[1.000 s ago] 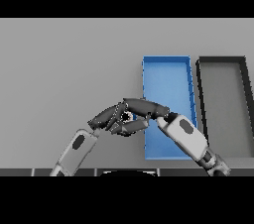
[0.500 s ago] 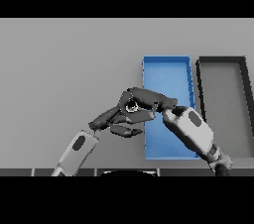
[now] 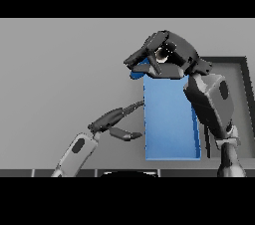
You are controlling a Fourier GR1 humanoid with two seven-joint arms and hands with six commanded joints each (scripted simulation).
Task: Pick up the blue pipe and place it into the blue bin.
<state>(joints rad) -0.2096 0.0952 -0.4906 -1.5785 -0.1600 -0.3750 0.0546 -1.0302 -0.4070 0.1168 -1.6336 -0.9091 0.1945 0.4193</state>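
Note:
My right hand (image 3: 172, 57) is raised over the far end of the blue bin (image 3: 169, 129), and it looms large in the head view. Its fingers are curled round a small blue piece, the blue pipe (image 3: 139, 71), of which only a bit shows under the fingers at the bin's far left corner. Most of the pipe is hidden by the hand. My right forearm covers the bin's right wall. My left hand (image 3: 110, 121) rests low, just left of the bin, with fingers straight and thumb apart, holding nothing.
A dark bin (image 3: 243, 77) stands right of the blue bin, largely hidden behind my right arm. Grey table (image 3: 60, 69) stretches to the left and far side.
My right hand has curled shut on the pipe and lifted away from my left hand, up and over the blue bin's far end. My left hand has stayed low, left of the bin.

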